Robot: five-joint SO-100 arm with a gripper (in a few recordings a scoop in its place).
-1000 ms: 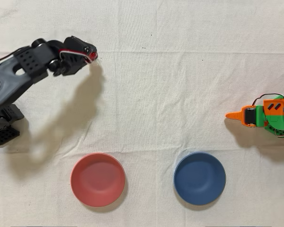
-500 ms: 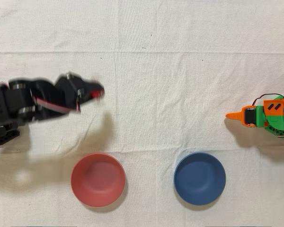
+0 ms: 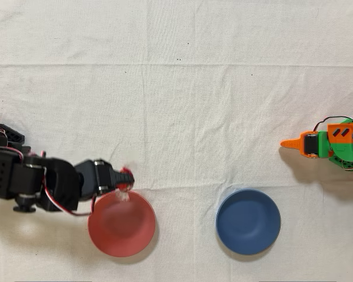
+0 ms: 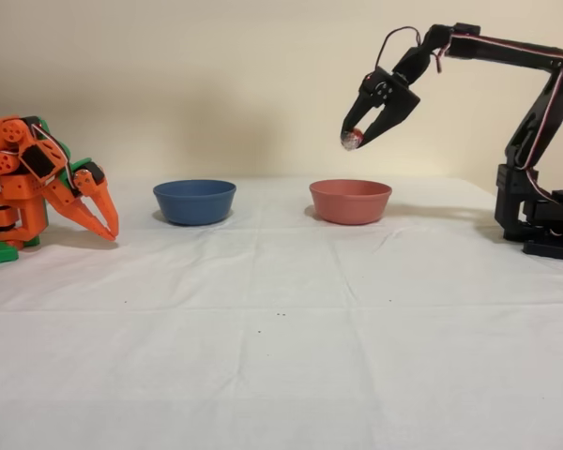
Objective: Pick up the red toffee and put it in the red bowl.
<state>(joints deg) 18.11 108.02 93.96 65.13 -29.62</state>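
Overhead view: the black arm (image 3: 29, 182) is reaching in from the left edge, its claw (image 3: 125, 179) hanging over the upper-left rim of the red bowl (image 3: 122, 226). The claw is clamping the red toffee (image 3: 125, 187); a bit of clear wrapper is showing at the tip, over the bowl's rim. The blue bowl (image 3: 248, 221) is sitting to the right of the red one, well apart from it. The idle orange arm (image 3: 332, 144) is lying at the right edge. A white cloth (image 3: 194, 106) is covering the bench.

Fixed view: the black arm (image 4: 535, 122) is standing at the right and stretching leftward, high above the bench. Its claw (image 4: 357, 139) is pointing down and pinching the red toffee (image 4: 352, 142), held in the air above the red bowl (image 4: 350, 202), clear of it. The blue bowl (image 4: 194, 202) is resting to the left of the red one. The orange arm (image 4: 38, 187) is crouching at the far left.
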